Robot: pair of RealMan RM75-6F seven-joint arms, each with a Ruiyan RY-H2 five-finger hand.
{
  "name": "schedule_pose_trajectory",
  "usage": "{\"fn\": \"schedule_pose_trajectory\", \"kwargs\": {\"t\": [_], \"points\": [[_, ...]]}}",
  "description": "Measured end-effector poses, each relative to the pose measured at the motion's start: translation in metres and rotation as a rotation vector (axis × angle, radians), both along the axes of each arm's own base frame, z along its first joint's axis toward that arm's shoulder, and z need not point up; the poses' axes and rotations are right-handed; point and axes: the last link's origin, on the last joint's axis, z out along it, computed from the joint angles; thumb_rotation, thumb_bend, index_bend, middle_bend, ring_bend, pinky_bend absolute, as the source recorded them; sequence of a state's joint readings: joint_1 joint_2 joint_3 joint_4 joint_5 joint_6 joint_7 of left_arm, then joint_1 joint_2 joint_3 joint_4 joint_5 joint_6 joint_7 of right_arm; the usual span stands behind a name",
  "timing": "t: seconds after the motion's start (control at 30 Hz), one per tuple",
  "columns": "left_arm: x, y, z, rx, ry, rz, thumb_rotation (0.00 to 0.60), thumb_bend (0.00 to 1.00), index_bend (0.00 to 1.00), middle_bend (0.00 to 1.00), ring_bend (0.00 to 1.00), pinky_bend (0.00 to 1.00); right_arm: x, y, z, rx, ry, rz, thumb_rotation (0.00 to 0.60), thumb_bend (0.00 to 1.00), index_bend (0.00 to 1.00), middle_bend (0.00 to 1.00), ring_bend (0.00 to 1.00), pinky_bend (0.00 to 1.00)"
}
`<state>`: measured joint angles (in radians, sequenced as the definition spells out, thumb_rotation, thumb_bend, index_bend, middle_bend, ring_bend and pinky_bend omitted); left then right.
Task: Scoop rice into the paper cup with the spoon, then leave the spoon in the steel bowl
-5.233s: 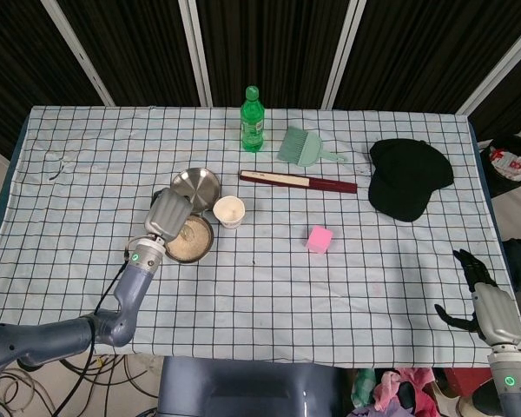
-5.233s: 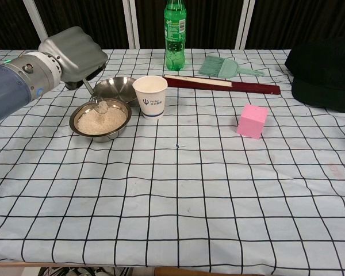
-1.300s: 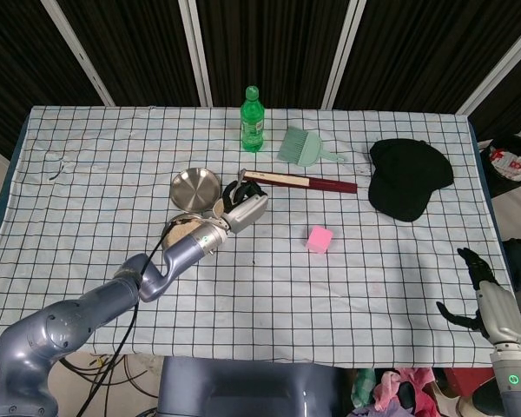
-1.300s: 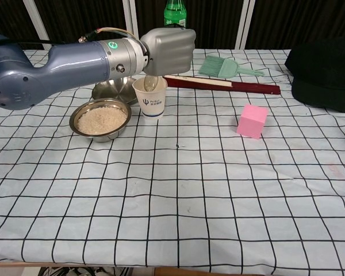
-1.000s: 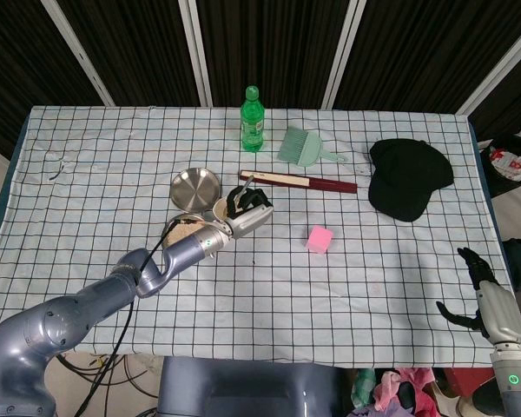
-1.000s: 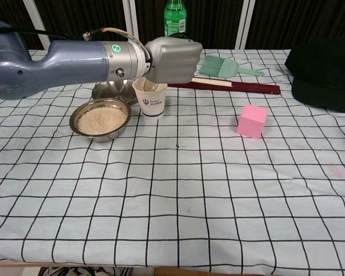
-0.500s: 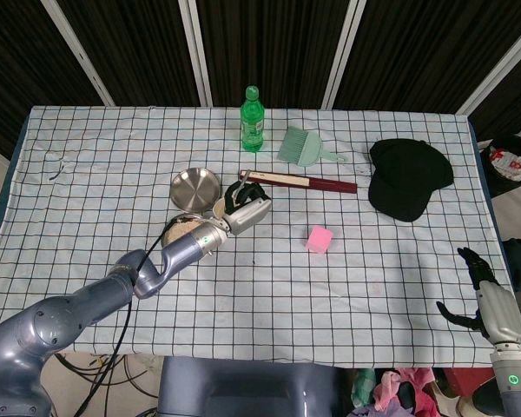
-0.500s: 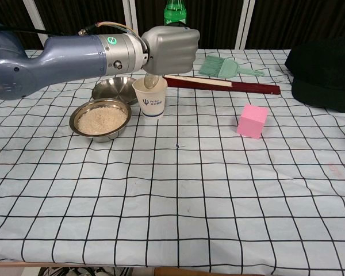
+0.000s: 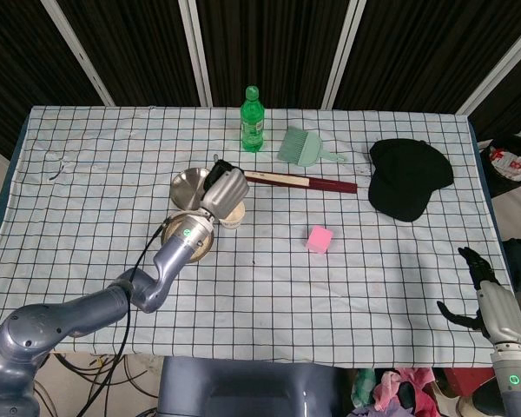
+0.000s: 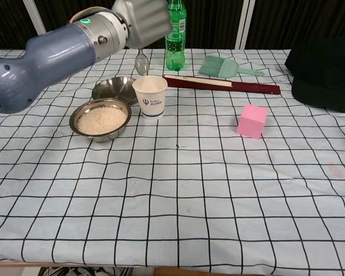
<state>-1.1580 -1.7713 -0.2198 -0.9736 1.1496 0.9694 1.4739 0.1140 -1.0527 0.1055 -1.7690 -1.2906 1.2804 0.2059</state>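
Head view first: my left hand (image 9: 224, 192) is curled tight around the spoon (image 9: 217, 165), fingers wrapped on the handle, sitting over the paper cup (image 9: 233, 215) and right next to the empty steel bowl (image 9: 187, 184). The rice bowl (image 9: 196, 247) is mostly hidden under my wrist. My right hand (image 9: 484, 294) is way off at the table's right edge, fingers apart, holding nothing. Compared to half a second ago, my left hand has swung back toward the steel bowl instead of poking out past the cup on the right.

Chest view: left hand (image 10: 144, 20) is up high near the top of the frame, clamped on the spoon (image 10: 142, 62), which hangs bowl-end down just above the back-left rim of the paper cup (image 10: 150, 96). Steel bowl (image 10: 114, 88) sits behind the rice bowl (image 10: 100, 119), cup just right of both. Earlier the spoon was dipped into the cup mouth; now it's lifted clear and my hand is higher. Can't see inside the cup. Right hand doesn't show here.
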Motion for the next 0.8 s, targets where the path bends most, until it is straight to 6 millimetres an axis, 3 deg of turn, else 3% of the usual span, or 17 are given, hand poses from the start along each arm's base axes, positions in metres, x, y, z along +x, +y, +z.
{"fn": "schedule_pose_trajectory", "kwargs": {"t": [0.23,0.4,0.6,0.8], "points": [[-0.027,0.005,0.043,0.071,-0.27,0.231,0.6,0.53,0.81,1.0,1.0,1.0,0.0,0.0,0.0,0.0,0.005,0.001,0.6,0.22,0.0,0.0,0.0,0.2],[-0.063,0.01,0.073,0.14,-0.404,0.387,0.6,0.53,0.81,1.0,1.0,1.0,0.0,0.0,0.0,0.0,0.007,0.001,0.6,0.22,0.0,0.0,0.0,0.2],[-0.092,0.014,0.085,0.179,-0.485,0.487,0.6,0.53,0.81,1.0,1.0,1.0,0.0,0.0,0.0,-0.002,0.009,0.001,0.6,0.22,0.0,0.0,0.0,0.2],[-0.114,0.021,0.083,0.208,-0.515,0.558,0.6,0.53,0.81,1.0,1.0,1.0,0.0,0.0,0.0,-0.004,0.009,-0.001,0.6,0.22,0.0,0.0,0.0,0.2]]}}
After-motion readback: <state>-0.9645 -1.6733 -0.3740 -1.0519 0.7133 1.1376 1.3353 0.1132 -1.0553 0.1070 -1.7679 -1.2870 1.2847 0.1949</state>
